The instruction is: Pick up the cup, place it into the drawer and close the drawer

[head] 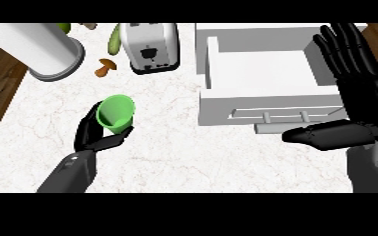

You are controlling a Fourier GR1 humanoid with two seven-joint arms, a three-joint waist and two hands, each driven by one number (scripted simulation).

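The left hand (pixel 100 132) is curled round the lower part of the bright green plastic cup (pixel 117 111), which it grasps above the white marbled bench (pixel 184 155) at the view's left; the cup is tilted, its open mouth facing up and toward the camera. The cup is well apart from the open white drawer (pixel 266 75), which stands at the right with its interior bare and its front panel, fitted with a bar handle (pixel 269 115), facing the robot. The right hand (pixel 347 65) is released, fingers straight and pointing up along the drawer's right side, thumb extended leftward just below the drawer front. At the upper left stands a large white cylindrical canister with a grey base (pixel 44 50). Beside it, further right, is a silver and black toaster (pixel 150 47), with a pale green elongated vegetable (pixel 114 40) against its left side and a small brown mushroom (pixel 107 68) on the bench between canister and toaster.
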